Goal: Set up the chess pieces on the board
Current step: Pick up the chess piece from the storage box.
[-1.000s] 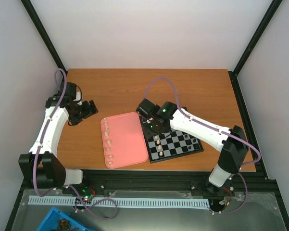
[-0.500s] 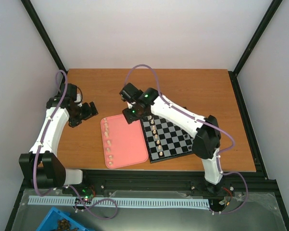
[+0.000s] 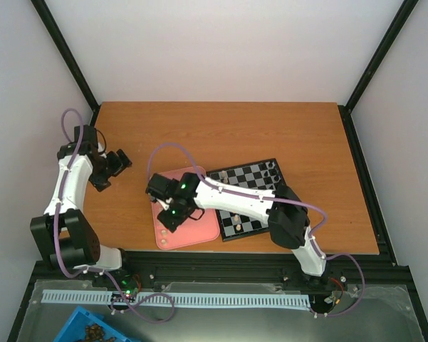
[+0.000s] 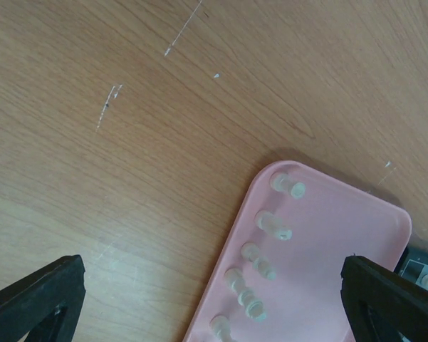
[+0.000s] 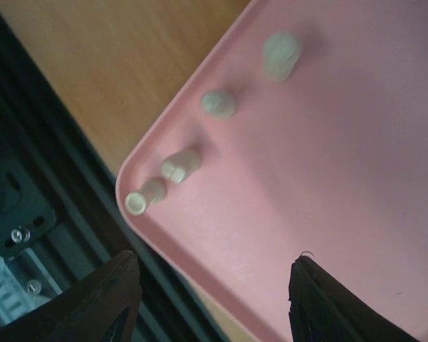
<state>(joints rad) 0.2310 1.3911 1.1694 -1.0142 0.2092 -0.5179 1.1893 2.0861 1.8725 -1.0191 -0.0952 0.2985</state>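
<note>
The board (image 3: 253,179) lies right of centre, with a few cream chess pieces (image 3: 238,221) near its front left and dark pieces (image 3: 272,168) at its far right. Several cream pieces lie along the left side of the pink tray (image 3: 199,226); they show in the left wrist view (image 4: 273,224) and the right wrist view (image 5: 180,164). My right gripper (image 3: 172,214) hangs open and empty over the tray's near left corner (image 5: 214,303). My left gripper (image 3: 112,165) is open and empty over bare table left of the tray (image 4: 214,313).
The pink tray (image 4: 335,249) touches the board's left edge. A black rail (image 5: 50,206) runs along the table's near edge, close under the right gripper. A blue bin (image 3: 92,331) sits below the table at the bottom left. Walls enclose the table.
My right arm swung left from the board's left column across the tray to its near left corner. My left arm drew back a little toward the left wall.
</note>
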